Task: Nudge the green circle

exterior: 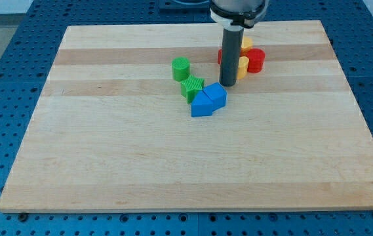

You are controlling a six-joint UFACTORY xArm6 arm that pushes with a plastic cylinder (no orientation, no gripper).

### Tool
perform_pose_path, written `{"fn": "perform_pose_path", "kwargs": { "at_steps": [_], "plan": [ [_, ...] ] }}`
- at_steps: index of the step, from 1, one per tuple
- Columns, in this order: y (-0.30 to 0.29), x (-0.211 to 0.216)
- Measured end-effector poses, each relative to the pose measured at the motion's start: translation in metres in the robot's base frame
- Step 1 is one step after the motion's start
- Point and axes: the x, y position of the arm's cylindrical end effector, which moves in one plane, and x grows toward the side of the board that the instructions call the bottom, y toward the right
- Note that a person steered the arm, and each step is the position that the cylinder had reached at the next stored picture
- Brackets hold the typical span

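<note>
On the wooden board (107, 164), the green circle (181, 68) stands left of centre near the view's top, just above the green star-like block (192, 87), with two blue blocks (208, 100) huddled right below. It appears untouched, so the nudge is probably yet to come. My tip (227, 84) sits down on the board right of the green circle, apart from it, just above the blue blocks. The rod stands upright, hiding part of the yellow blocks (243, 64) and red blocks (256, 60) behind. It has no jaws and holds nothing.
</note>
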Motion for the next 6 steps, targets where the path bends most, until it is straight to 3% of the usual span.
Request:
{"fn": "perform_pose_path", "kwargs": {
  "at_steps": [3, 6],
  "plan": [
    [-0.038, -0.045],
    [-0.098, -0.053]
  ]
}}
